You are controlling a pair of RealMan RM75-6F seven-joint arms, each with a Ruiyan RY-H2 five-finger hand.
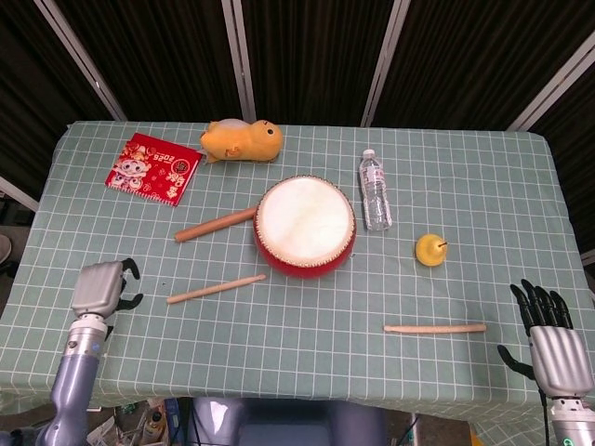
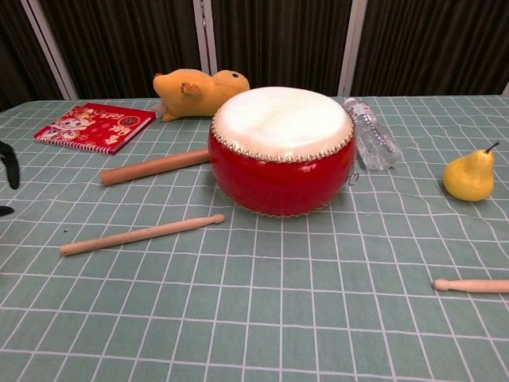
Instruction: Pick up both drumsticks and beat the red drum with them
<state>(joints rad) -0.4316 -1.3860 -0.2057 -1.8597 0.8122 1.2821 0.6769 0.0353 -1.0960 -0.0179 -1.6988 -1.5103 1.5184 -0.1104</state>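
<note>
Left hand [image 1: 100, 288] over the tabletop [image 1: 307, 362] near its left edge, holding nothing, fingers apart and curled down, just left of the left drumstick [image 1: 216, 289]. Right hand [image 1: 553, 339] over the tabletop near the right edge, fingers spread, empty, right drumstick [image 1: 435, 328] nearby. Both sticks lie flat in front of the red drum [image 1: 306, 226].

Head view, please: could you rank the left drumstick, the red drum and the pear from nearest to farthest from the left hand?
From the left hand:
1. Left drumstick, just to its right.
2. Red drum, centre of the table.
3. Pear, far right side.
</note>
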